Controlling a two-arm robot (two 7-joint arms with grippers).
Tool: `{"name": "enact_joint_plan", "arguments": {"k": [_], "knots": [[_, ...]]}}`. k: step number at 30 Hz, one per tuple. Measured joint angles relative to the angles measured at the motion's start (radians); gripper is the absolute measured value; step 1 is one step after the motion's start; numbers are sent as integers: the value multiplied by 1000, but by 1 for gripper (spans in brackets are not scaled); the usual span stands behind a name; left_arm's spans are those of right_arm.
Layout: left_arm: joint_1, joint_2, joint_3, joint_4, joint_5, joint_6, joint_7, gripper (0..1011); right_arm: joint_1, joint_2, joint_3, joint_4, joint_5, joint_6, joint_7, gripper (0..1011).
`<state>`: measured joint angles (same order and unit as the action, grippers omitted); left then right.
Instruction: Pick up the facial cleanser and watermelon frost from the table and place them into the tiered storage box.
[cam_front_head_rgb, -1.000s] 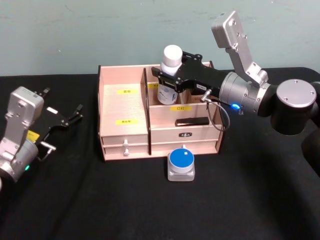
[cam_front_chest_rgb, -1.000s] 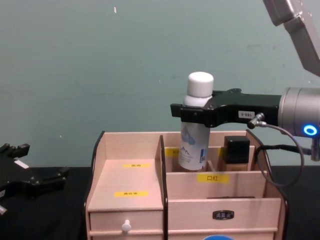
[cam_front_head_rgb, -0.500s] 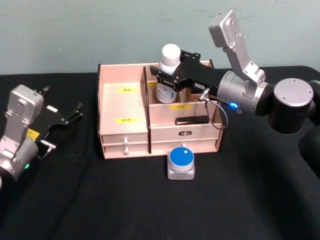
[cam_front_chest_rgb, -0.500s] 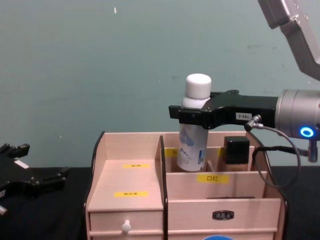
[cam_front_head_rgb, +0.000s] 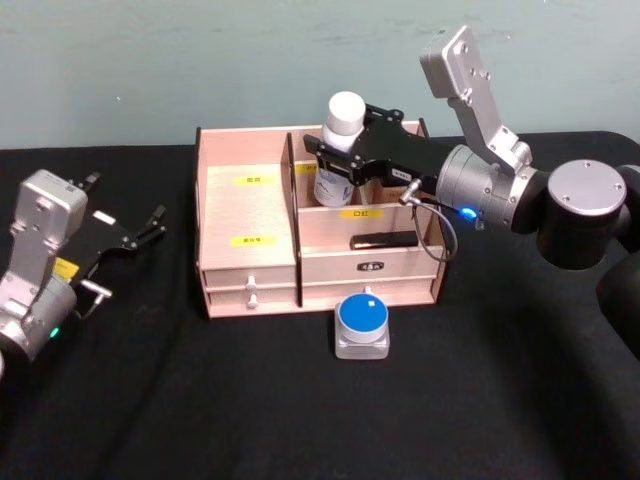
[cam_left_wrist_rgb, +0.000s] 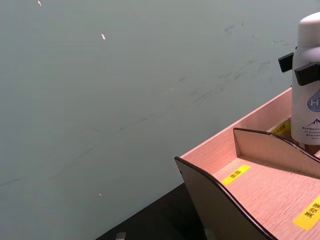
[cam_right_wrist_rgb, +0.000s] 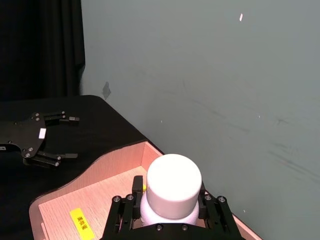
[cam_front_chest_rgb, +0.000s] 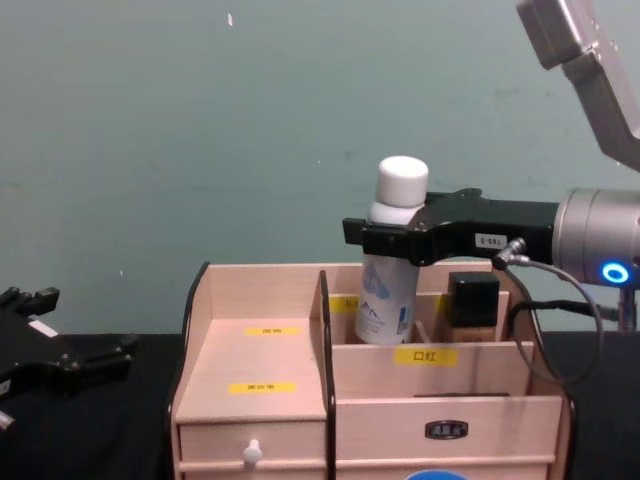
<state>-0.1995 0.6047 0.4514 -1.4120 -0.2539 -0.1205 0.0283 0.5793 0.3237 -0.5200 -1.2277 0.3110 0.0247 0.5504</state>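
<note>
My right gripper (cam_front_head_rgb: 338, 152) is shut on the facial cleanser (cam_front_head_rgb: 336, 165), a white bottle with a white cap and a blue mountain logo. The bottle (cam_front_chest_rgb: 387, 295) leans slightly, its lower end inside a back compartment on the right side of the tiered storage box (cam_front_head_rgb: 250, 215). The watermelon frost (cam_front_head_rgb: 362, 325), a small grey container with a round blue top, sits on the table just in front of the box. Far to the left, my left gripper (cam_front_head_rgb: 130, 238) rests open and holds nothing.
A black block (cam_front_chest_rgb: 472, 298) stands in the back compartment beside the bottle, and a flat black item (cam_front_head_rgb: 384, 241) lies in the middle tier. The box's left section (cam_front_chest_rgb: 255, 350) holds nothing. A teal wall rises right behind the box. Black cloth covers the table.
The right gripper has shifted the facial cleanser slightly right and down into the back compartment, now a little more tilted. The left arm has not moved.
</note>
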Motion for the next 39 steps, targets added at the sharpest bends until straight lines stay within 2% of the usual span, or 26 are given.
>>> {"name": "enact_joint_plan", "arguments": {"k": [9,25,39], "knots": [[0,0,0,0,0,0,0,1010,4,-5,-1,29,12,0,20,601],[0,0,0,0,0,0,0,1010,31,-18,-31,103,15,11,60,601],[0,0,0,0,0,0,0,1009,39,-19,-41,117,10,19,64,601]]}}
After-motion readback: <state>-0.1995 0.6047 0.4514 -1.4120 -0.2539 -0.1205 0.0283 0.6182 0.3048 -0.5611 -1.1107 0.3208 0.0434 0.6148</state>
